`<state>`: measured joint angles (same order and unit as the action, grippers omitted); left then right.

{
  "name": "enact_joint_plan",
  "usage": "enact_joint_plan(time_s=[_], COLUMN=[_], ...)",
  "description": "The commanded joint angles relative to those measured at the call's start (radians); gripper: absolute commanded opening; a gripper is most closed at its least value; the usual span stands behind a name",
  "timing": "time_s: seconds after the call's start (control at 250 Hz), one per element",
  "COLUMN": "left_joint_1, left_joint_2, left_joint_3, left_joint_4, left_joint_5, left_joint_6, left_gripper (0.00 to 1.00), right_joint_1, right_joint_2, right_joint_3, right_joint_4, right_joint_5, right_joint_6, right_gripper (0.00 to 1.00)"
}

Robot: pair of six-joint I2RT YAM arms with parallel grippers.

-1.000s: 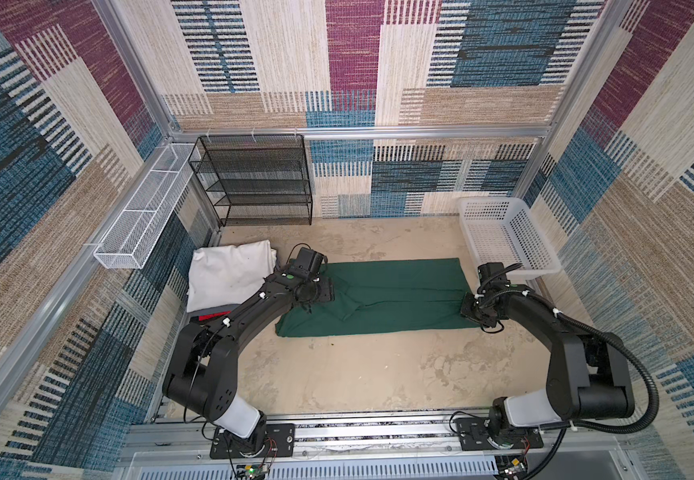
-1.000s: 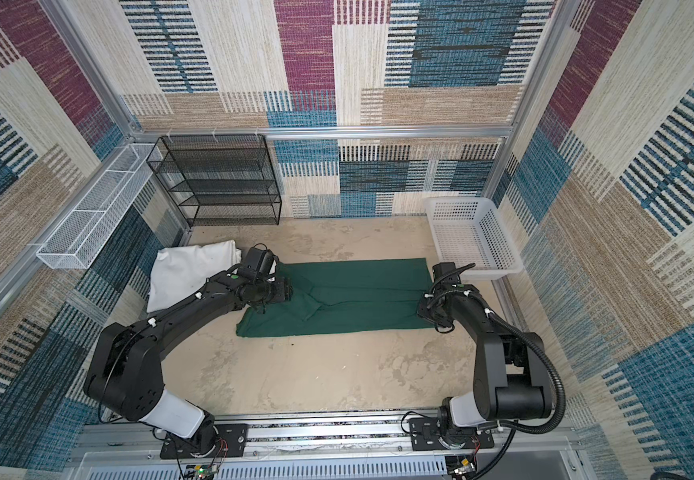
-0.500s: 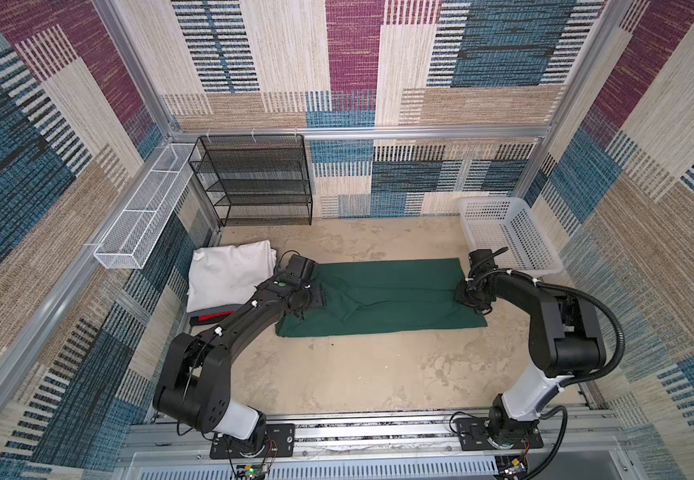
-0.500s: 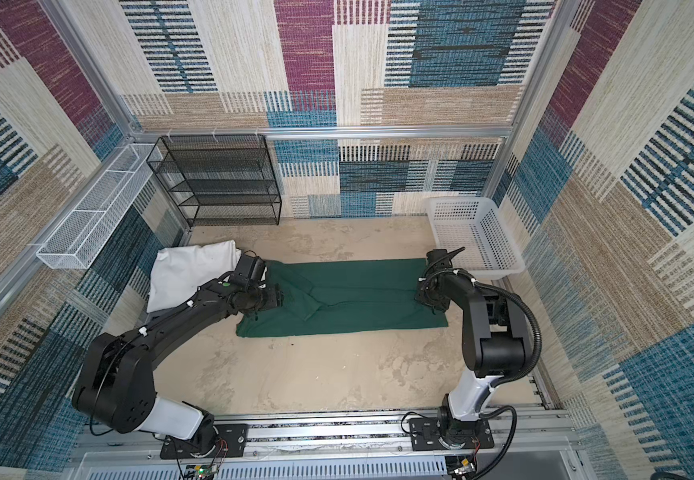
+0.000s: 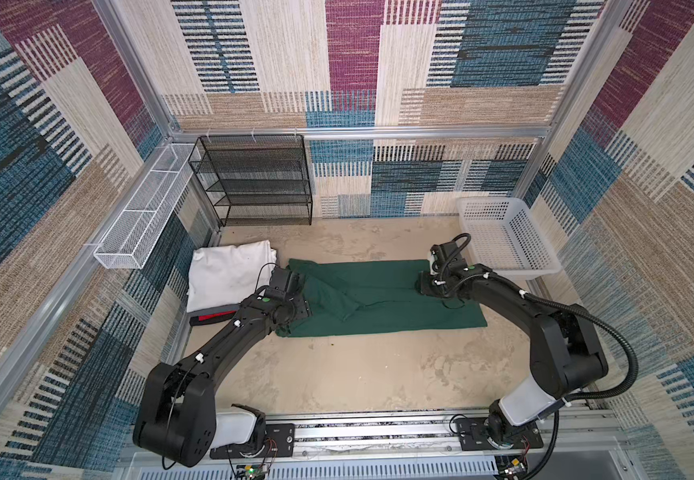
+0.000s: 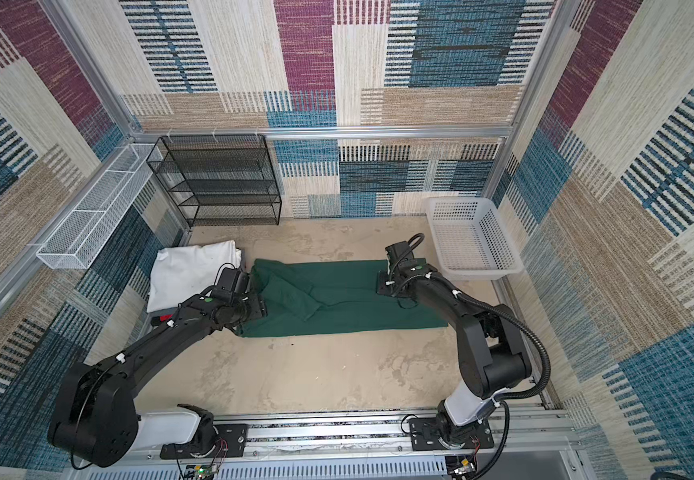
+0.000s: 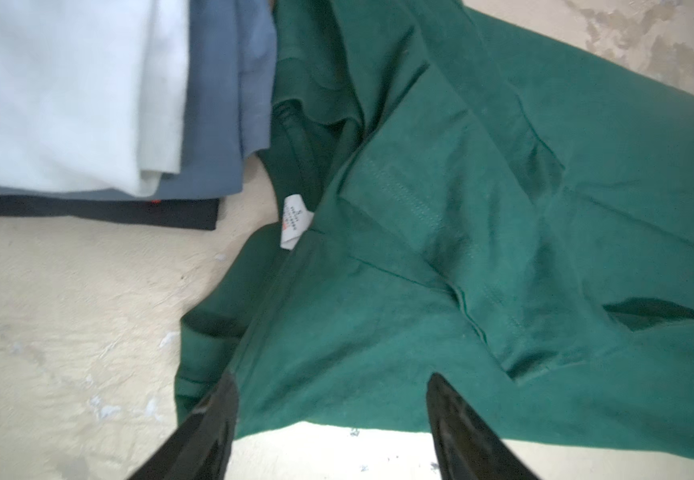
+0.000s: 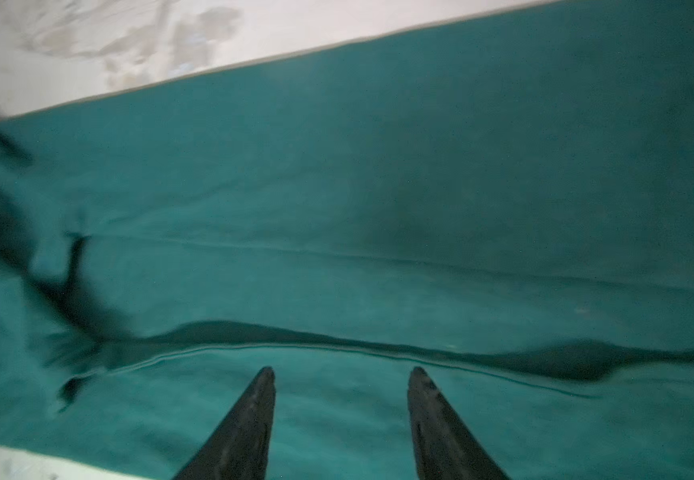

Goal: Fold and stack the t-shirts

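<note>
The dark green t-shirt (image 5: 378, 299) (image 6: 345, 299) lies flat mid-table, folded into a long band, with its sleeve end bunched at the left. My left gripper (image 5: 297, 308) (image 7: 332, 376) hovers open over that end's near corner. The neck label (image 7: 295, 220) shows just beyond it. Over the shirt's right end my right gripper (image 5: 426, 286) (image 8: 343, 370) is open, with only green cloth (image 8: 378, 187) beneath it and nothing between its fingers. A stack of folded t-shirts sits at the left: white (image 5: 228, 274) (image 7: 58, 91) on top, grey (image 7: 216, 104) below, black with red (image 7: 87, 210) lowest.
A white plastic basket (image 5: 490, 200) (image 6: 457, 200) stands at the back right, close to the right arm. A black mesh rack (image 5: 253, 183) stands against the back wall. On the left wall hangs a white wire tray (image 5: 145, 212). Bare tabletop (image 5: 357, 374) lies in front of the shirt.
My right gripper has moved left, from the shirt's right edge to over the cloth, and its jaws have widened. My left gripper has drawn back toward the near left corner.
</note>
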<state>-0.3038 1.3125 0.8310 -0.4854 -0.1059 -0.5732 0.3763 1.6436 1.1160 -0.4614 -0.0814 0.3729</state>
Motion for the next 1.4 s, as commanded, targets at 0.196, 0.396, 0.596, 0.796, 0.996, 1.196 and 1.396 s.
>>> enact_joint_plan(time_s=[0.196,0.396,0.596,0.796,0.996,1.196,1.396], left_joint_1=[0.047,0.082,0.101,0.112,0.116,0.117,0.117], left_joint_2=[-0.056,-0.014,0.038,0.039,0.019,0.02,0.02], left_joint_3=[-0.119,-0.174,-0.186,-0.183,-0.181,-0.183,-0.19], left_joint_4=[0.021,0.077,0.119,0.108,0.083,0.073,0.066], left_joint_5=[-0.006,0.022,0.065,0.059,0.02,0.014,-0.003], left_joint_6=[-0.048,-0.056,-0.047,-0.031,-0.009,0.002,0.017], left_gripper=[0.71,0.6,0.34,0.01,0.0,0.0,0.0], right_joint_1=[0.296,0.396,0.402,0.402,0.403,0.4,0.371], right_joint_2=[0.244,0.336,0.376,0.413,0.436,0.421,0.444], right_joint_3=[0.218,0.269,0.288,0.342,0.393,0.419,0.464], right_joint_4=[0.044,0.013,0.029,0.029,-0.008,-0.023,-0.054], right_joint_5=[-0.156,-0.167,-0.164,-0.149,-0.118,-0.099,-0.117], right_joint_6=[-0.005,-0.012,0.011,0.017,0.006,0.01,0.045], right_gripper=[0.5,0.48,0.48,0.36,0.24,0.12,0.08])
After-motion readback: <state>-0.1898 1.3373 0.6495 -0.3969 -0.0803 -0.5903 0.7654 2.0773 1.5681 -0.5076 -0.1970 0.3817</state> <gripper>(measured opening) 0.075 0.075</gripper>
